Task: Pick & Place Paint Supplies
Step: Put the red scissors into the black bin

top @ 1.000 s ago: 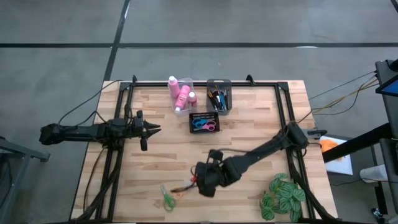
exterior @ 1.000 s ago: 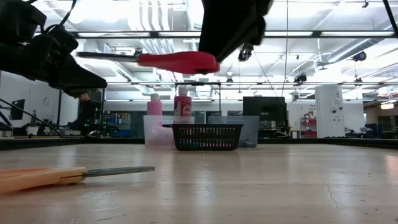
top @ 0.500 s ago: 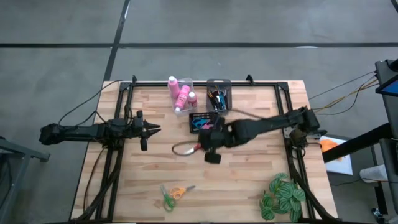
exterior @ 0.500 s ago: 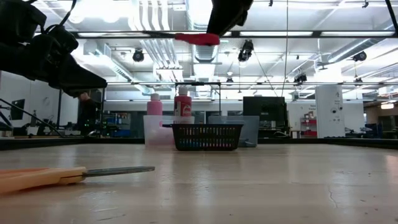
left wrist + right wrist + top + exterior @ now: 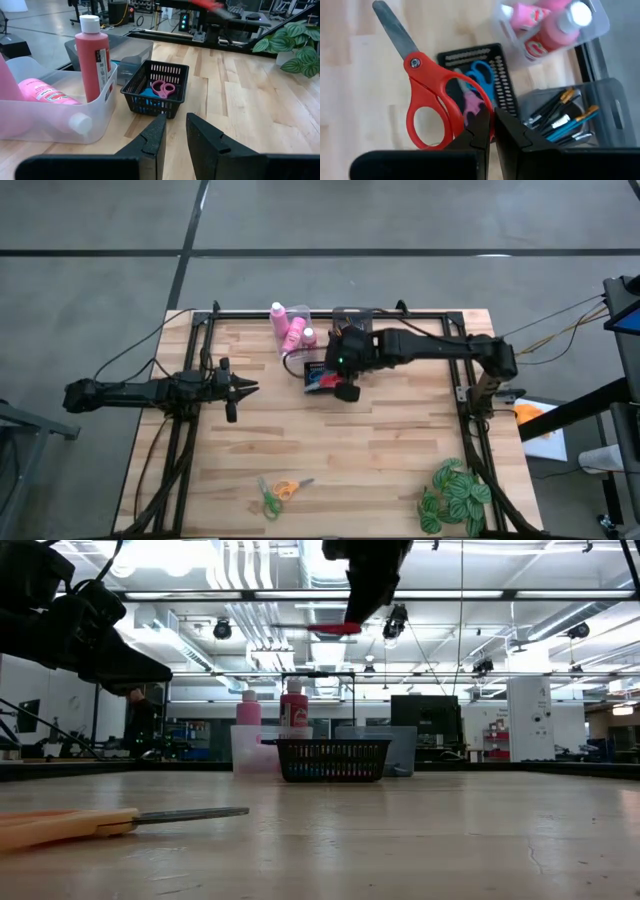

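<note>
My right gripper is shut on red-handled scissors and hovers over the black mesh basket, which holds blue and pink scissors. In the low view the red scissors lie about level, high above the basket. Pink bottles stand and lie in a clear bin, and brushes sit in the bin beside it. Orange-and-green scissors lie flat near the table's near edge. My left gripper waits at the left, fingers part open, touching nothing. My right gripper pinches the red scissors between its two fingers at one handle loop, and the fingers hide part of that loop. They come from above, slanting down. The scissors are lifted clear and roughly level, with the shut blades pointing away from the fingers.
A green leafy plant sits at the near right corner. A black frame rail runs along the far edge behind the bins. Bare wood stretches across the table's middle.
My right gripper has carried the red scissors from the near middle of the table toward the far edge, and now stands over the black basket. The scissors still point left. The orange-and-green scissors have stayed where they lay.
</note>
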